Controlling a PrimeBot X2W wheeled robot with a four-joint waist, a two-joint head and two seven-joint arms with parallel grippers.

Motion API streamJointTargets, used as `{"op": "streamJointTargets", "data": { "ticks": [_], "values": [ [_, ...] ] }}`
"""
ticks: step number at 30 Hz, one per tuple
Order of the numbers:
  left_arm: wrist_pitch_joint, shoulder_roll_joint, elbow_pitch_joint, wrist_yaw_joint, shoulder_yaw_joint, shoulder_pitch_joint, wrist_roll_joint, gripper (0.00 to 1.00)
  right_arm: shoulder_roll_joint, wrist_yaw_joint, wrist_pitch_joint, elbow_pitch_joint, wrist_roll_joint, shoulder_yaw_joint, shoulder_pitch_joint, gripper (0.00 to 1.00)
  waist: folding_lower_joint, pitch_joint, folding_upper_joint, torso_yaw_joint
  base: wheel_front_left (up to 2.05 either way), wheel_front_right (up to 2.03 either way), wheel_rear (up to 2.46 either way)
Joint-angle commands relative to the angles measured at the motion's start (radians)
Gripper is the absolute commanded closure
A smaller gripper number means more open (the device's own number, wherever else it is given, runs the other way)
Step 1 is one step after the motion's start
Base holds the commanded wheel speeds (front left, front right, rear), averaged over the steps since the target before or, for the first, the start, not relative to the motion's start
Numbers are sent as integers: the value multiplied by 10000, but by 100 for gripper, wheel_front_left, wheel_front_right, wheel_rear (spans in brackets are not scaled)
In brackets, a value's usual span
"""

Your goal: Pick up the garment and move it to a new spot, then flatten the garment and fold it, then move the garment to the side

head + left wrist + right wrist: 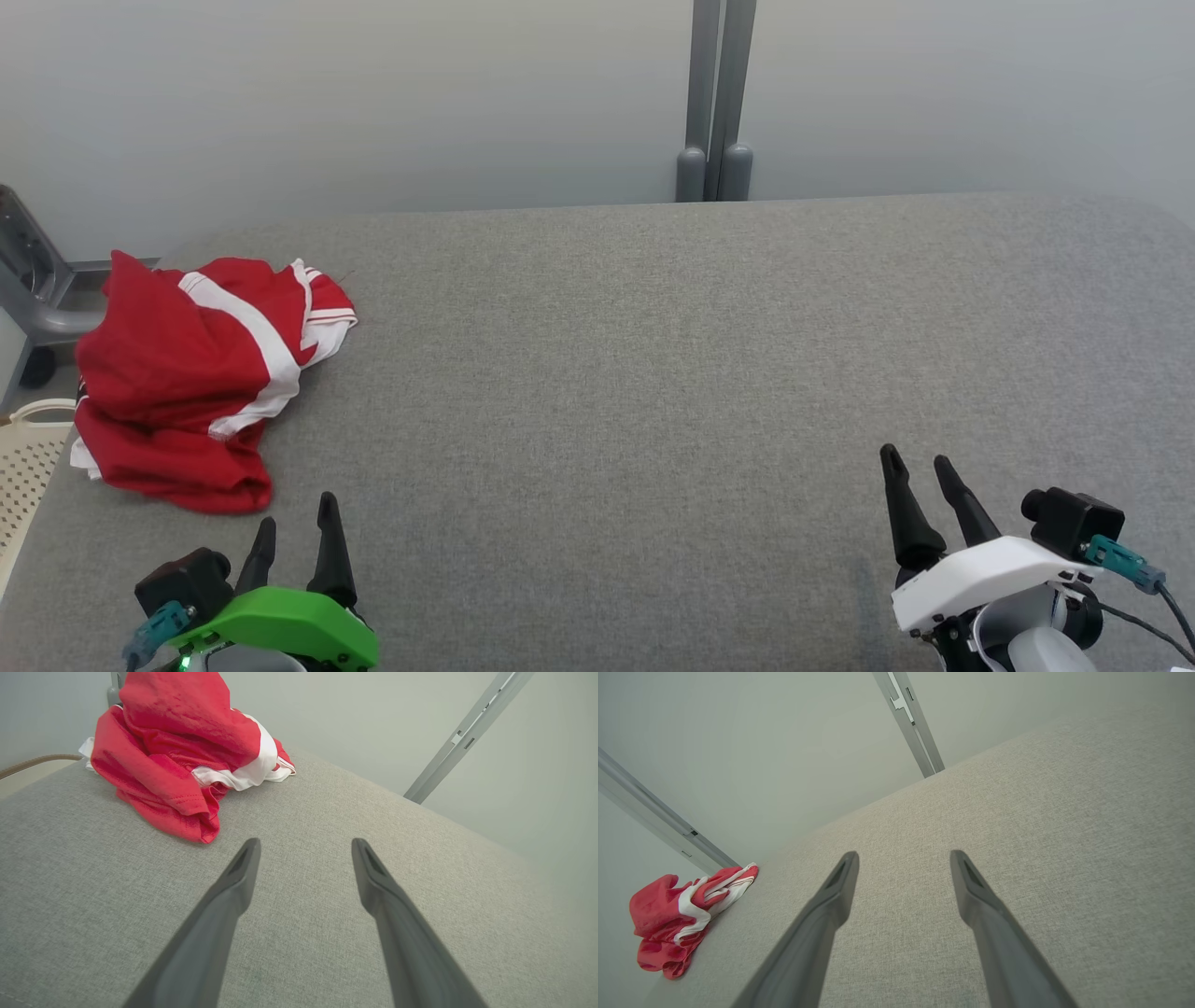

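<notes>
The left gripper (pixel 297 511) has two long, dark, tapering fingers (pixel 233 891) that rise from a glossy bright green shell (pixel 280 623). The right gripper (pixel 917 457) has the same fingers set in a smooth white shell (pixel 980 571). Each wrist carries a boxy black camera (pixel 1072 519) fitted with a teal plug (pixel 1120 558). A thin black cable (pixel 1174 607) leads from the right one. Seen close, each fingertip has a narrow recessed slot on its inner face.

Garment (pixel 177 373) on the table (pixel 653 373) at far left, just beyond the left gripper (pixel 297 509)
</notes>
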Motion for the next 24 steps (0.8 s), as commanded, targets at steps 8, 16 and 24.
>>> {"op": "streamJointTargets", "data": {
  "ticks": [8,16,24],
  "values": [
    [-329,344,406,249,-502,-449,1284,0,48,5,344,-412,-1710,-201,-144,0,0,-45,0,-31,0,0,0],
    [-495,374,698,390,-731,-632,1894,0,112,4,562,-550,-2773,-290,-39,0,0,-108,0,-29,0,0,0],
    [-692,418,814,404,-920,-731,2320,0,171,4,567,-435,-3493,-463,8,0,0,-164,0,-29,0,0,0]
  ]
}}
